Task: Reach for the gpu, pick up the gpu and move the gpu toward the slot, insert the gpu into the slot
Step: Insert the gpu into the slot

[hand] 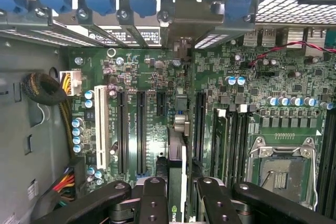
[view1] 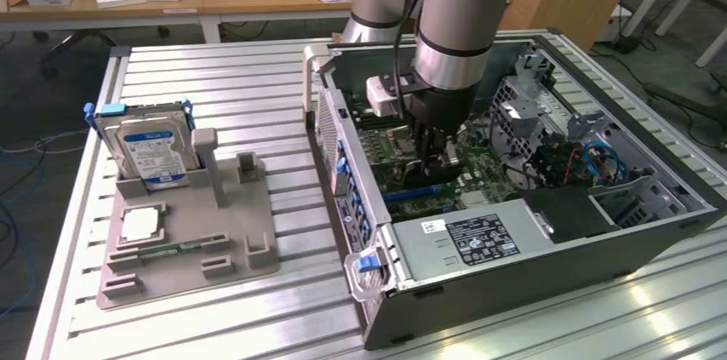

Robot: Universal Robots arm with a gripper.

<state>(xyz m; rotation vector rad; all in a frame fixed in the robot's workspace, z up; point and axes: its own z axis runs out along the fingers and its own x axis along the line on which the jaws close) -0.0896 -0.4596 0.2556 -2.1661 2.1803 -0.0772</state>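
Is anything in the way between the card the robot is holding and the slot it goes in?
Nothing visible blocks it. The gripper holds the card edge-on over the green board, among its long slots. Whether the card has reached one cannot be told.

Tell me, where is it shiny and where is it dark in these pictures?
Exterior view: light glints off the table near the case. Wrist view: the motherboard is evenly lit, the gpu edge close to the camera looks soft, and the case wall beside the cables sits in shadow.
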